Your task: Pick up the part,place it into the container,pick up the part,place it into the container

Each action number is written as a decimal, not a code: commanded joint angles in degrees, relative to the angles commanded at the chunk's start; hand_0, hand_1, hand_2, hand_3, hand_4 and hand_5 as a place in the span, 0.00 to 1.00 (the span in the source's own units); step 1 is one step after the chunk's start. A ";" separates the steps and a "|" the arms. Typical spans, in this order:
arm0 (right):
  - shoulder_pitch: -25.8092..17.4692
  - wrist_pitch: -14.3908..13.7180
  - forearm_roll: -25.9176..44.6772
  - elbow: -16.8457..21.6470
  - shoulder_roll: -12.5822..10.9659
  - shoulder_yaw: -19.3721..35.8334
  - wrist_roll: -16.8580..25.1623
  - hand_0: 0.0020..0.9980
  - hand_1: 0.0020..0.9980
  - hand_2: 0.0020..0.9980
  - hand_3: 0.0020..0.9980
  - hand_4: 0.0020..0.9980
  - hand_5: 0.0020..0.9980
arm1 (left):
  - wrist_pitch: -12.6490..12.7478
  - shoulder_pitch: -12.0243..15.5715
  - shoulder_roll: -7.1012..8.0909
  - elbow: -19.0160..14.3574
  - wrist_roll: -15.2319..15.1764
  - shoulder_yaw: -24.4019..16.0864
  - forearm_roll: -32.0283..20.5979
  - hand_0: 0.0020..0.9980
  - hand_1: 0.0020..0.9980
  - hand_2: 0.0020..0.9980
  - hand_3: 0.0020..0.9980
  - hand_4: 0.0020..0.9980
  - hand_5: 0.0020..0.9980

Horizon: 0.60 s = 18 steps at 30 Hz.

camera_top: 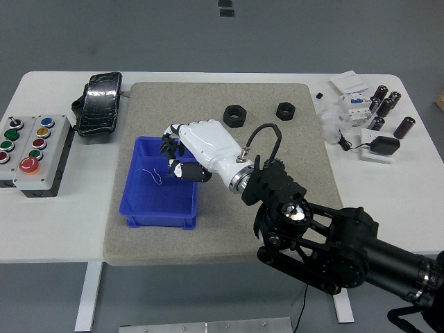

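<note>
We see the right hand poised over the right rim of the bin, its white palm turned down and its dark fingers curled inward. Something black sits among those fingertips, but we cannot tell whether it is a part or only the finger pads. We judge this to be a placing step: the hand is at the bin, where a part would be let go. If it does hold one, the next move calls for opening the fingers just inside the bin's right wall, then lifting clear.

Inside the bin we make out only a thin pale thread on the blue floor; no part shows there, though the hand hides the upper right corner.

Two black nuts wait on the mat beyond the bin to its right: the nearer nut and, further right, the far nut. Both lie well apart from the bin and untouched.

The left hand is out of view.
</note>
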 joint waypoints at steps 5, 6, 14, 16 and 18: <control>-0.01 0.54 -0.39 -3.34 1.31 -3.41 -2.40 0.61 0.78 0.81 0.75 0.49 0.26 | 0.03 0.05 -0.18 0.00 0.11 -0.06 0.02 0.66 0.57 0.55 0.62 0.70 0.37; -0.14 0.78 -0.41 -3.81 1.49 -3.96 -2.88 0.61 0.78 0.81 0.75 0.49 0.26 | 0.03 0.03 -0.21 0.00 0.11 -0.05 0.00 0.66 0.57 0.55 0.62 0.70 0.37; -0.95 0.50 0.16 -3.87 1.47 -4.39 -3.48 0.65 0.84 0.88 0.88 0.80 0.39 | 0.06 -0.23 -0.48 0.00 0.16 -0.03 -0.29 0.66 0.57 0.55 0.62 0.70 0.38; -1.08 0.44 0.54 -3.56 1.29 -3.98 -3.33 0.65 0.84 0.88 0.88 0.80 0.39 | 0.04 -0.23 -0.53 0.00 0.15 0.02 -0.31 0.66 0.57 0.55 0.62 0.70 0.38; -1.17 0.46 1.02 -3.24 1.10 -3.53 -3.10 0.65 0.84 0.88 0.88 0.80 0.39 | -0.01 -0.21 -0.54 0.00 0.18 -0.03 -0.19 0.66 0.57 0.55 0.62 0.70 0.38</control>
